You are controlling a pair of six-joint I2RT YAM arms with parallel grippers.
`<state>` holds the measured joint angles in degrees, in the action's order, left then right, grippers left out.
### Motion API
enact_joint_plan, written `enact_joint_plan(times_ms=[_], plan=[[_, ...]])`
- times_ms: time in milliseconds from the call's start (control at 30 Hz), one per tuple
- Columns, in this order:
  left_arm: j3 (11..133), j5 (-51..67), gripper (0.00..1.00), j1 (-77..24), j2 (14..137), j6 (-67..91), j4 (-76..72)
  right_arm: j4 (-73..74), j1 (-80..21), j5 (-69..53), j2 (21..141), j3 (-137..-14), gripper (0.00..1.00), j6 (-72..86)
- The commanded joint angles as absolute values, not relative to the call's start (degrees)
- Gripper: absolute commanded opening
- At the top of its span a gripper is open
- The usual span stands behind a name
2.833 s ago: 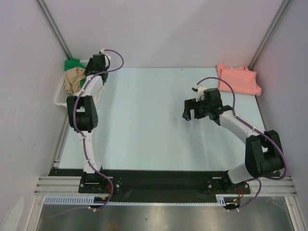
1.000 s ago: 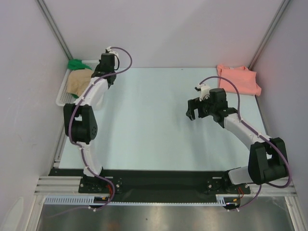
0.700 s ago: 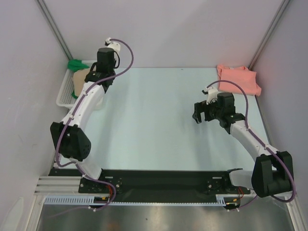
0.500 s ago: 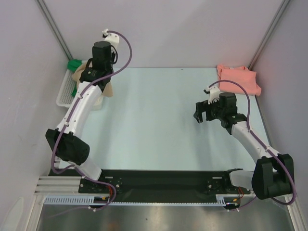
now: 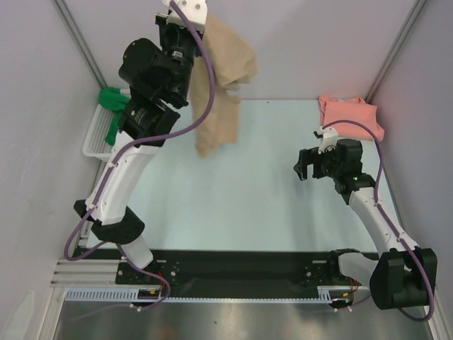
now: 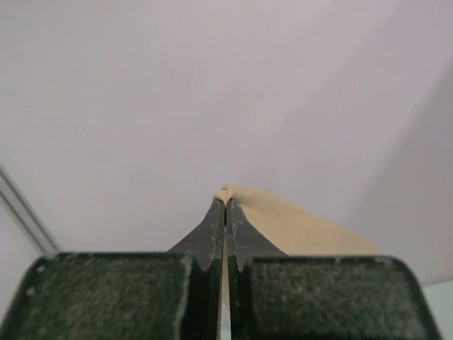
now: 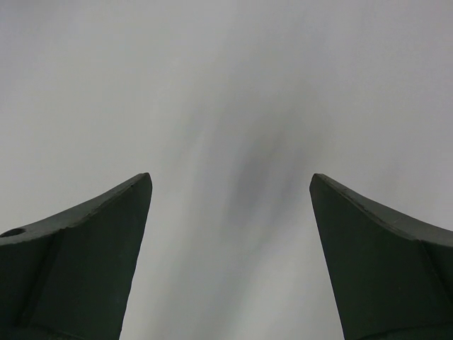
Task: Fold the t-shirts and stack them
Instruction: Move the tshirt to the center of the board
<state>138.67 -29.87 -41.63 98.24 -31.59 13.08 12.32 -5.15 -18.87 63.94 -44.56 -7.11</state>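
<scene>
Left gripper [image 5: 202,15] rose from upper-left basket [image 5: 94,142] to top centre, lifting tan t-shirt [image 5: 221,85] out, hanging. Green t-shirt [image 5: 112,105] got uncovered. Right gripper [image 5: 308,164] shifted right, toward frame edge.

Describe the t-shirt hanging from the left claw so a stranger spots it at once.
Look above the pale blue table, near the top centre, where the left claw is shut on a soft tan cloth t-shirt. It alone dangles in the air; the salmon pink t-shirt lies at far right, the bright green t-shirt in the white plastic basket.
</scene>
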Motion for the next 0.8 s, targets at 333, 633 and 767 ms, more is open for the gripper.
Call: enact_joint_plan(times_ms=[333, 633, 767], plan=[[102.14, -39.2, 0.65, -48.43, 90.11, -37.28, 9.74, 16.78, -2.29, -20.3, 56.96, -44.74, 1.0, -8.7], [67.97, -21.64, 0.9, -39.99, 77.8, -16.52, 29.79, 25.83, -2.55, -31.73, 60.72, -45.62, 0.98, -15.73], [66.71, -10.56, 0.88, -39.9, 76.38, -16.26, 32.69, 28.39, -2.55, -32.87, 64.51, -45.53, 0.96, -16.78]])
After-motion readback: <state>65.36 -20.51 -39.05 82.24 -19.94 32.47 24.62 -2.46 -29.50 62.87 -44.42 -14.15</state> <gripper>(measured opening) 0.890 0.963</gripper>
